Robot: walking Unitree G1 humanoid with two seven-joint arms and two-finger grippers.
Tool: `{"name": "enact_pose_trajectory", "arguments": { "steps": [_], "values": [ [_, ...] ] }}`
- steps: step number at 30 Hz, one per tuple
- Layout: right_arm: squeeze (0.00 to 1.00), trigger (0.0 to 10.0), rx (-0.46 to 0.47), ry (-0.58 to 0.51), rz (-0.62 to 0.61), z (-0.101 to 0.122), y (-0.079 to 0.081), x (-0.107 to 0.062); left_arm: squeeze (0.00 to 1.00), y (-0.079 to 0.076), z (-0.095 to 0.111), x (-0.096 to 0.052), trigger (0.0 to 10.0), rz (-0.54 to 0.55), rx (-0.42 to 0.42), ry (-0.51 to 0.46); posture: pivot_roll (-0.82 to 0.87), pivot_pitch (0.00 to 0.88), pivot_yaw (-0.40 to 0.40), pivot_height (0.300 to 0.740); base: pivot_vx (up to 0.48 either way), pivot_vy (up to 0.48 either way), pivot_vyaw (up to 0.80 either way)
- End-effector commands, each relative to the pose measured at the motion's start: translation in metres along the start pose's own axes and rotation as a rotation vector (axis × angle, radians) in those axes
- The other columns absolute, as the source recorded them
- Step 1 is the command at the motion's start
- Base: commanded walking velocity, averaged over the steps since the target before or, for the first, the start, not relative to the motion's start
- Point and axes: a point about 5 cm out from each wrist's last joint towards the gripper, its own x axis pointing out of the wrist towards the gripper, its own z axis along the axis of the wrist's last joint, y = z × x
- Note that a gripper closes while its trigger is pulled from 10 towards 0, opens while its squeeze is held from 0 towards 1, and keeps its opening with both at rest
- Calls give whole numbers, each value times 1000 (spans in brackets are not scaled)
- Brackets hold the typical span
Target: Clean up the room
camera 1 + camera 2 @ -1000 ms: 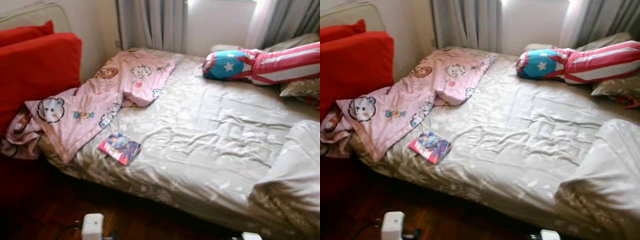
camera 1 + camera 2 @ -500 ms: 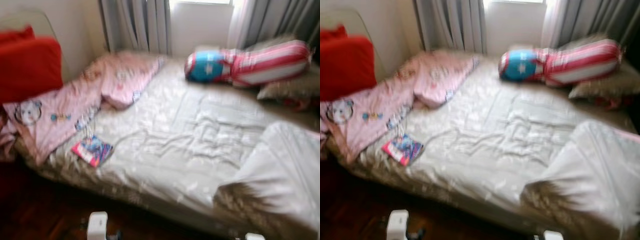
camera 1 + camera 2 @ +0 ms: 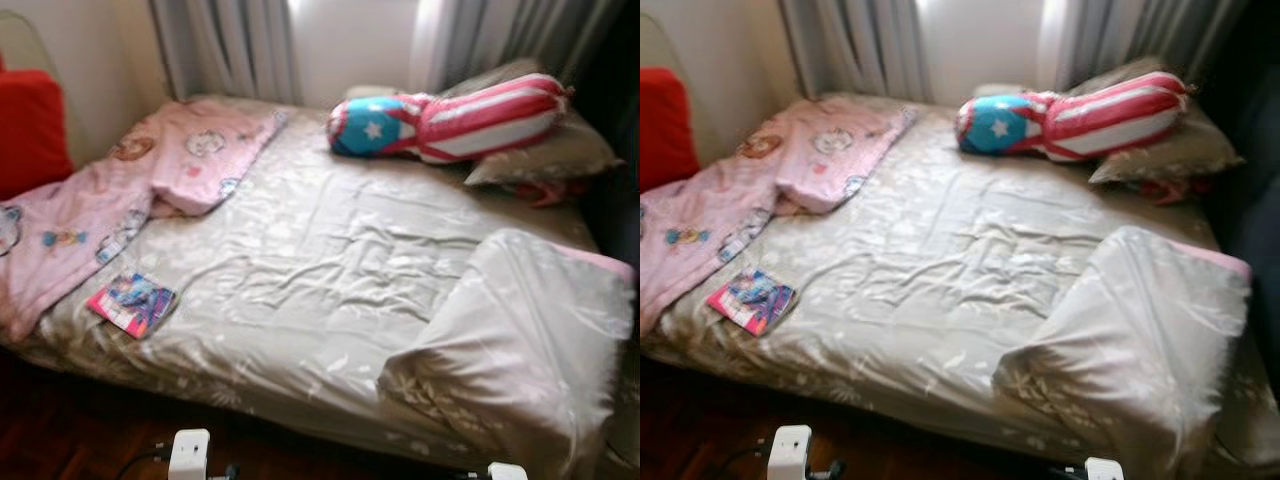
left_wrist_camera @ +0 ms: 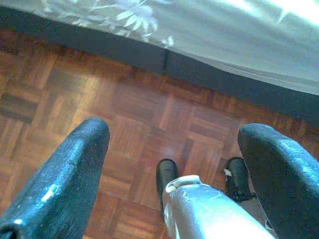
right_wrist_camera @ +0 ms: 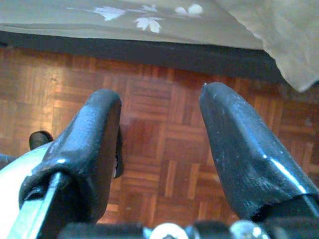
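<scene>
A bed (image 3: 330,260) stands before the curtains (image 3: 225,45). On its left side lies a blanket (image 3: 120,190), with a book (image 3: 132,303) just in front near the bed's front edge. A bolster (image 3: 450,115) lies at the back right, on a pillow (image 3: 540,155). A folded quilt (image 3: 520,340) sits front right.

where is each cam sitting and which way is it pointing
Left eye view: on the head, looking forward and down at the bed, with the book at its near left corner and the striped bolster at the far side.
Right eye view: the other eye of the same stereo camera, showing the same bed.
Left wrist view: looks down along the open left gripper at the parquet floor.
Right wrist view: looks down along the open right gripper.
Both wrist views share the parquet and the bed's leaf-print edge.
</scene>
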Motion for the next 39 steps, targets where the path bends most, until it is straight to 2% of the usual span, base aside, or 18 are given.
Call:
{"name": "enact_pose_trajectory", "arguments": {
  "steps": [1, 4, 6, 31, 39],
  "values": [
    [0, 10000, -5, 15, 2, -3, 1, -1, 0, 2, -1, -1, 10000, 0, 13, 8, -90, 0, -15, 738, 0, 0, -706],
    [0, 10000, -7, 17, 3, -4, 1, -1, 0, 3, 0, 0, 10000, -4, 40, 4, -88, 0, -15, 738, 0, -160, -706],
    [0, 10000, -8, 17, 3, -4, 1, -1, 0, 3, -1, -1, 10000, 1, 30, 7, -88, 0, -15, 738, 0, -480, -703],
    [0, 10000, -5, 19, 5, -3, 1, 0, 0, 3, 0, 0, 10000, 2, 12, 3, -84, 0, -18, 738, 0, 0, -701],
    [0, 10000, 2, 10, 4, -3, 1, 0, 0, 3, 0, 0, 10000, 1, 2, 4, -85, 0, -16, 738, 0, 0, -52]
  ]
}}
